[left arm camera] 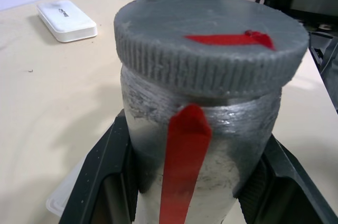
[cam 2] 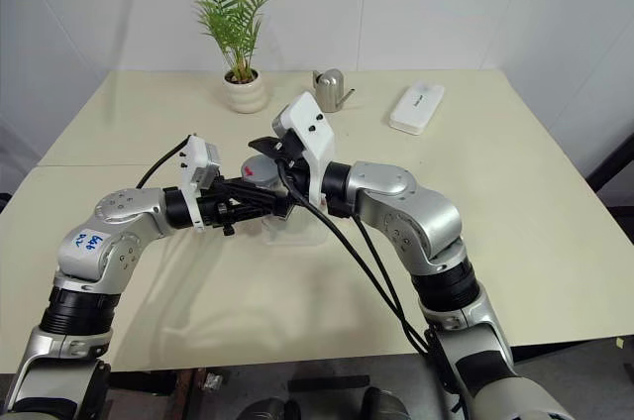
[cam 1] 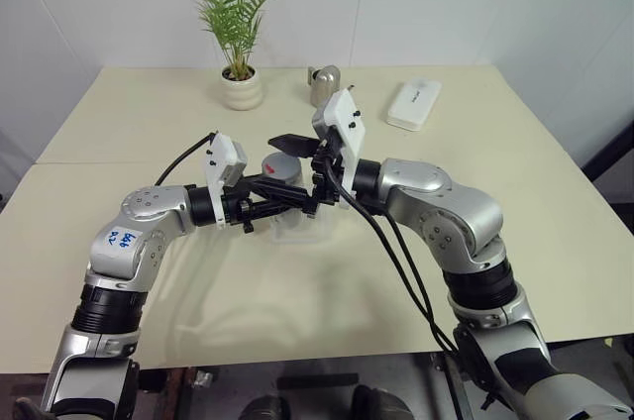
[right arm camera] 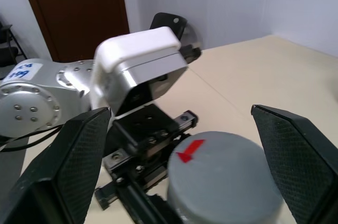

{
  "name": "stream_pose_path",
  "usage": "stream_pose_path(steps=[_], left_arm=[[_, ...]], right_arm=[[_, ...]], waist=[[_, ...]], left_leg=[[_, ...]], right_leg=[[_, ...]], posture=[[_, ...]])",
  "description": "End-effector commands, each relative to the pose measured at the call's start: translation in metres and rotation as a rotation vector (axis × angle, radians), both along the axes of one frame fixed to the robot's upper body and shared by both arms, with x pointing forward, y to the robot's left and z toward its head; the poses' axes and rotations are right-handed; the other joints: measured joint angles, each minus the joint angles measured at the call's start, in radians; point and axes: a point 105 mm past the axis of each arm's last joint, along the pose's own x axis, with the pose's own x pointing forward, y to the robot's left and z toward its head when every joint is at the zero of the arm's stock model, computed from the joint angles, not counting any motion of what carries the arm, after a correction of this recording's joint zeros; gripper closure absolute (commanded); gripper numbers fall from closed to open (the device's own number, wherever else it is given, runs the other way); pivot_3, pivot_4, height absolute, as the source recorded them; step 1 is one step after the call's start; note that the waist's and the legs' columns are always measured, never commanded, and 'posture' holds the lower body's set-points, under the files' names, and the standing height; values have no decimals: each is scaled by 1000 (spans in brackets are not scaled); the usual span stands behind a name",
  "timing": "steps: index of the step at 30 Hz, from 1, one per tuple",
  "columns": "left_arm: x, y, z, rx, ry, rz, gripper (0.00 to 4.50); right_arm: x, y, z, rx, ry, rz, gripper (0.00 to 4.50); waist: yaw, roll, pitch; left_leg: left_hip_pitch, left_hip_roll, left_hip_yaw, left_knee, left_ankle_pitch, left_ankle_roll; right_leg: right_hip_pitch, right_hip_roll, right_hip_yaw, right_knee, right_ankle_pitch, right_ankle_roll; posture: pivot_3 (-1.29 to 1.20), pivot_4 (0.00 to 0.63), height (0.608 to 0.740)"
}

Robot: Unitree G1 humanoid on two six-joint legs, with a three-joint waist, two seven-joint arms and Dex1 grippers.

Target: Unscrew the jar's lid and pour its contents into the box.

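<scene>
From my seat the room looks evenly and brightly lit from overhead, with no harsh glare on the desk (cam 1: 515, 242). I see soft, pale shadows under both arms toward the desk's near edge, and a faint one beside the plant pot (cam 1: 243, 89) by the far edge. Both head views are sharp across the whole desk. In the left wrist view the jar (left arm camera: 200, 145) fills the picture, its lid (left arm camera: 211, 44) crisp, the background slightly soft. My right wrist view shows the near black fingers (right arm camera: 296, 155) a little blurred.
</scene>
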Motion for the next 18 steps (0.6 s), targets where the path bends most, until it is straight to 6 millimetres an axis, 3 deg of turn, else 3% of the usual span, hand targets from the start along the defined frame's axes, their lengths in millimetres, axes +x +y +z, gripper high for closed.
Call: stream_pose_path(steps=[1, 15, 18], left_arm=[[-9, -5, 16, -11, -75, -35, 2589], [-9, -3, 16, 2, -80, -25, 2589], [-9, -2, 15, 2, -79, -25, 2589]], right_arm=[[5, -5, 6, 17, -24, -18, 0], [5, -7, 4, 57, -20, -18, 0], [4, -8, 5, 78, -20, -13, 610]], waist=[[0, 0, 0], [0, 0, 0], [0, 0, 0]], left_leg=[[0, 0, 0, 0, 0, 0], [0, 0, 0, 0, 0, 0], [0, 0, 0, 0, 0, 0]], right_leg=[[0, 0, 0, 0, 0, 0], [0, 0, 0, 0, 0, 0], [0, 0, 0, 0, 0, 0]], posture=[[0, 150, 740], [0, 150, 740], [0, 150, 740]])
